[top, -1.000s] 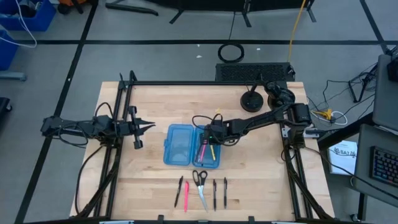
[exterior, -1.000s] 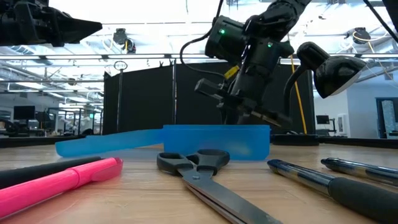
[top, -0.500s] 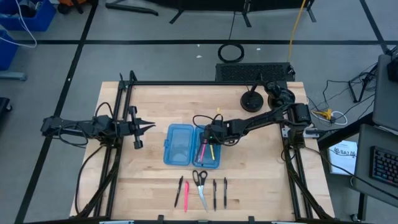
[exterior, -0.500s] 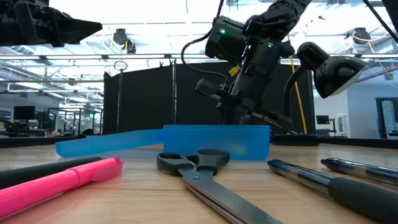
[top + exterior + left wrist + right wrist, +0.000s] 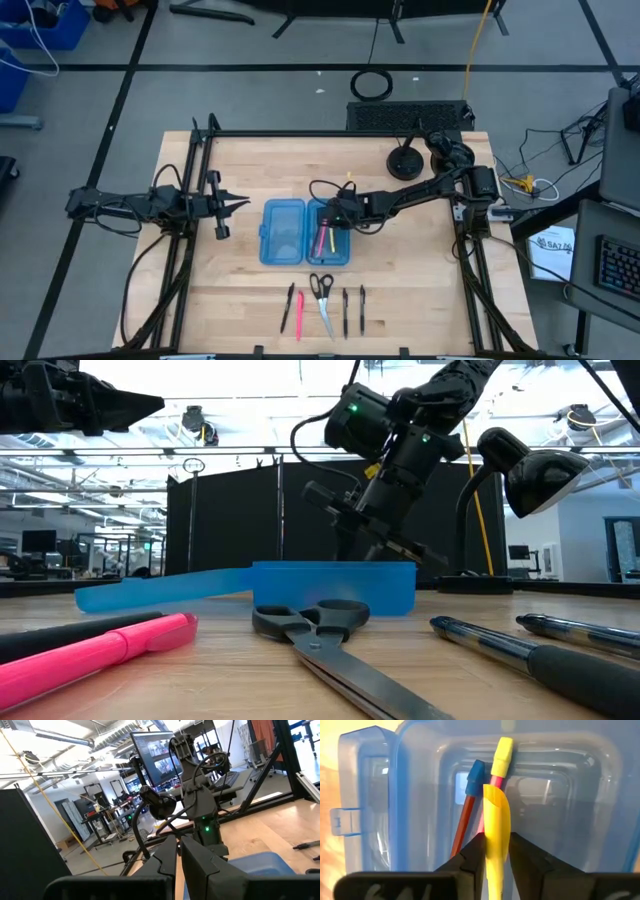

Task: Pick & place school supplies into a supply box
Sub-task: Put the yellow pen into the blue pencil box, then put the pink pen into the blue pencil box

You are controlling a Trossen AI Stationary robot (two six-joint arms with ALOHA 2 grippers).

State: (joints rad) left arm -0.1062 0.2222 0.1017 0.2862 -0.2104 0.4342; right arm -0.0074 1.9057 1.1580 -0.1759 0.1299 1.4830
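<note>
since a second ago the supply box (image 5: 284,232) has slid a bit toward the left arm's side of the counter (image 5: 410,280), and the right end effector (image 5: 335,215) shifted that way with it; the row of loose supplies at the front edge hasn't budged.

hard-to-see stuff first: in the low view the box wall (image 5: 330,585) hides whatever is inside, and the right end effector (image 5: 365,545) dips behind it, so its tips are lost there. the right wrist view sorts it out: the fingers (image 5: 472,855) are pinched narrow on a yellow marker (image 5: 495,820), held over the open half of the case (image 5: 560,795), with a red pencil with a blue cap (image 5: 467,807) and a pink pencil with a yellow eraser (image 5: 501,755) lying inside. from above those are just thin coloured streaks.

the left end effector (image 5: 228,205) hangs out at the counter's left edge, well apart from the box; its fingers look nearly closed in its own wrist view with nothing between them.

out front on the counter: scissors (image 5: 322,295), a pink pen (image 5: 299,312), and black pens either side, all near each other. a black desk lamp (image 5: 405,162) stands at the back right, behind the right arm.
</note>
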